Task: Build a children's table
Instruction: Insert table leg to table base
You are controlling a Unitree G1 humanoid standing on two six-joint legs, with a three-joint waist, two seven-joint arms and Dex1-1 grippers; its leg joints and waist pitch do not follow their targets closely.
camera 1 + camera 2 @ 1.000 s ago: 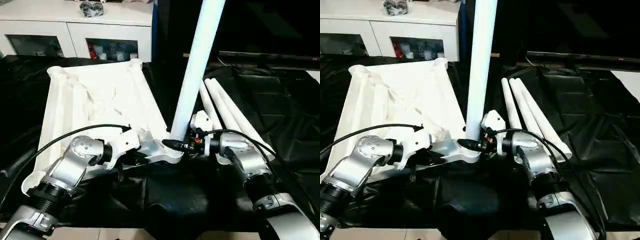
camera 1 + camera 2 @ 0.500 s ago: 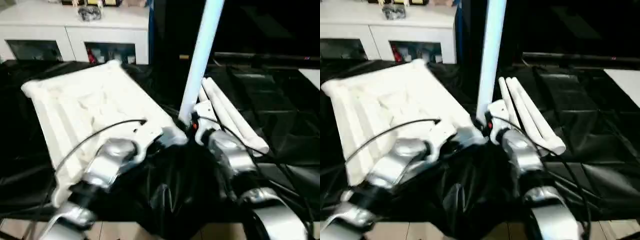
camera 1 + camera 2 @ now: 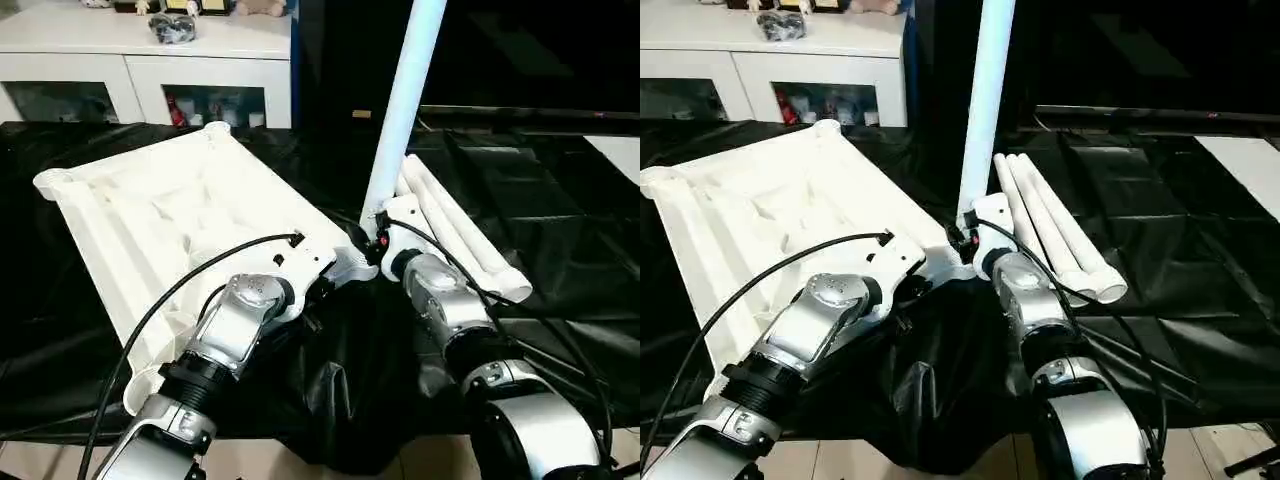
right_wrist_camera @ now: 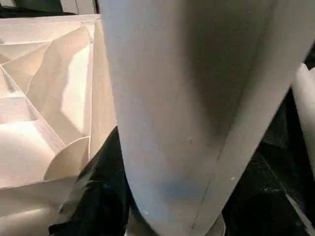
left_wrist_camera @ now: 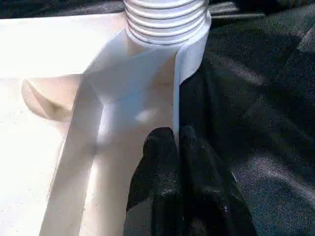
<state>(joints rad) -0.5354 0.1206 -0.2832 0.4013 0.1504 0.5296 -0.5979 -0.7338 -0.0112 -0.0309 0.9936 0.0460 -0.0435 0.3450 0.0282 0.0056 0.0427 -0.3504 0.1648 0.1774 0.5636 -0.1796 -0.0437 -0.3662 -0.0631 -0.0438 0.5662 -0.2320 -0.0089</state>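
The white table top (image 3: 170, 225) lies upside down on a surface draped in black sheeting (image 3: 560, 210), its ribbed underside facing up, with round sockets at its corners; it sits skewed, one corner pointing toward the robot. One long white leg (image 3: 400, 110) stands upright in the near corner socket (image 5: 165, 19), whose ringed collar shows close up in the left wrist view. Three more tapered legs (image 3: 1050, 235) lie side by side on the black sheeting just to the right of the standing leg, touching one another, their open ends toward the robot.

Behind the sheeting stands a white cabinet (image 3: 150, 60) with glass doors, small items on top and inside. Nothing lies between the top and the spare legs but the standing leg itself.

The left gripper (image 5: 176, 147) reaches in from the robot's left, its silver forearm bent low over the top's near edge, a black cable looping above it. Its two black fingers (image 5: 157, 182) are clamped on the thin side wall of the top, just below the socket. The right gripper (image 3: 372, 248) comes in at the foot of the upright leg, the wrist turned inward, its fingers closed around the leg.
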